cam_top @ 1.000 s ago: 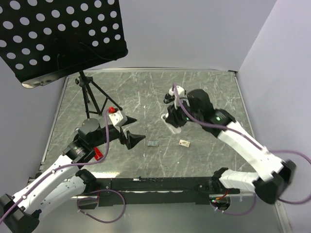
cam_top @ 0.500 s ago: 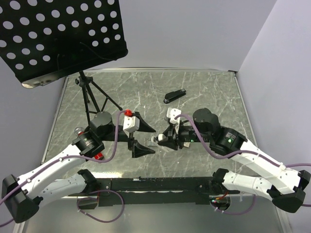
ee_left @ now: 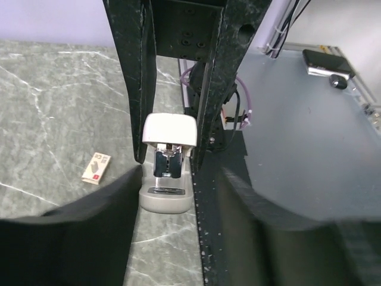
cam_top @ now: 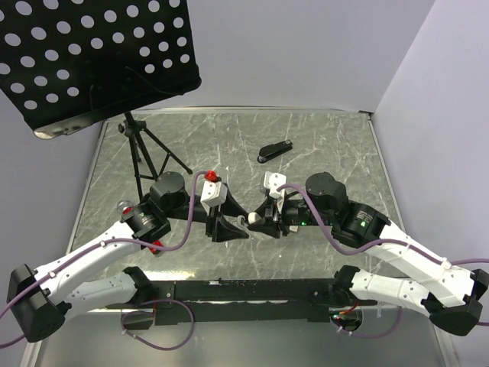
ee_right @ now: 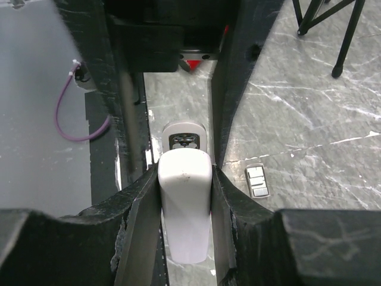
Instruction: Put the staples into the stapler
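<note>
The white stapler [ee_right: 184, 208] is clamped by its sides between the fingers [ee_right: 140, 220] of the right gripper [ee_right: 186, 173], nose pointed at the left arm. The left gripper [ee_left: 178, 179] is set astride that nose, its fingers [ee_left: 89, 232] partly spread. A narrow gap is seen on each side from the right wrist, so contact seems not made, though the left wrist view is too crowded to be sure.

The staples box [ee_left: 96, 168], pale with red-brown print, is lying flat on the counter [cam_top: 328, 145], outside the left fingers and apart from the stapler. The grey see-through rectangle [ee_right: 256, 180] is lying flat too, just outside the right fingers. Neither is held. A black stapler [cam_top: 275, 151] is lying well apart, farther back.
</note>
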Robot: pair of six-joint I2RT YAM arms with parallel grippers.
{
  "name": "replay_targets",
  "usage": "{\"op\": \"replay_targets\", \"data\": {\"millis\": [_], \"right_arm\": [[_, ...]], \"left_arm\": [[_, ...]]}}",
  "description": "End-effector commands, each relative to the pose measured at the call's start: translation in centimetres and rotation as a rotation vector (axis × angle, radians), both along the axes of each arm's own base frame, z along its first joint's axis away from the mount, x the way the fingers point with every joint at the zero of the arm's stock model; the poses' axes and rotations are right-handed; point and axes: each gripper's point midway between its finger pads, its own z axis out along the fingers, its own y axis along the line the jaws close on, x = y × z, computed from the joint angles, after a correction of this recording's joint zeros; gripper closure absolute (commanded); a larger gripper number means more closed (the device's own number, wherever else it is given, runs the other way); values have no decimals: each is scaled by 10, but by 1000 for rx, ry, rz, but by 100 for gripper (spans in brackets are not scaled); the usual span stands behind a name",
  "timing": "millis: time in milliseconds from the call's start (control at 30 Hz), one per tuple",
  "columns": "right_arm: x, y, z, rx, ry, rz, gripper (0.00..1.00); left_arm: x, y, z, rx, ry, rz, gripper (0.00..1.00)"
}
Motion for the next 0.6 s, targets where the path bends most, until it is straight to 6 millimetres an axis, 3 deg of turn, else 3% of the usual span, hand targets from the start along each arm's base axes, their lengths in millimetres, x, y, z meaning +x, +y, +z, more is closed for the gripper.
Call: {"op": "replay_targets", "data": {"millis": [0, 100, 167, 233, 267, 300, 400, 567], "right_arm": [[-3, 8, 27, 92, -70, 39, 100], [-4, 9, 29, 105, -72, 42, 100], [-5, 9, 30, 110, -68, 45, 100], [-5, 9, 32, 116, -64, 43, 96], [-6, 9, 34, 124, -65, 47, 91], [-7, 9, 33, 125, -60, 52, 79], [-14, 11, 39, 146, -50, 89, 66], [-17, 12, 41, 156, -40, 104, 62]], "left_arm": [[-6, -3, 20, -45, -36, -44, 52], [-6, -3, 16, -32, -28, -38, 72], [-5, -3, 15, -30, -25, -31, 98], [-4, -1, 16, -33, -20, -16, 99], [-4, -1, 17, -37, -25, -12, 99], [-3, -1, 17, -40, -27, -6, 99], [-2, 2, 18, -50, -39, 16, 99], [-3, 4, 18, -58, -42, 28, 99]]}}
